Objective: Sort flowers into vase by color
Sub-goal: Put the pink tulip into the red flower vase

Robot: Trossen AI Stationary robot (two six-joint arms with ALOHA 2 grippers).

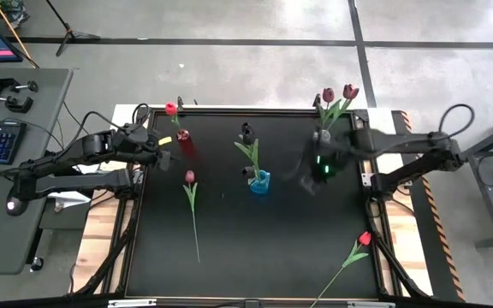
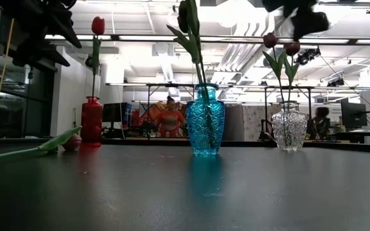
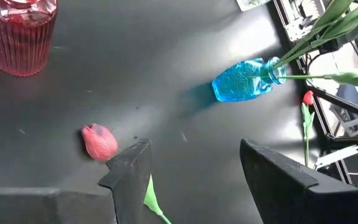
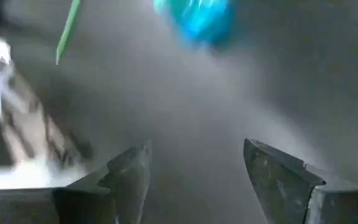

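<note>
Two loose tulips lie on the black tabletop [image 1: 298,248]: a maroon-headed tulip [image 1: 190,177] at nine o'clock of the blue glass vase [image 1: 259,181], a red-headed one [image 1: 365,239] at five. Left gripper [image 1: 163,159], fingers apart and empty, should descend on the maroon stem; right gripper [image 1: 308,178] hangs open

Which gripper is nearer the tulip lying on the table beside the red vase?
Left. The left gripper, open, hovers just beside the tulip near the red vase. The right gripper, also open, is past the blue vase, farther away.
</note>
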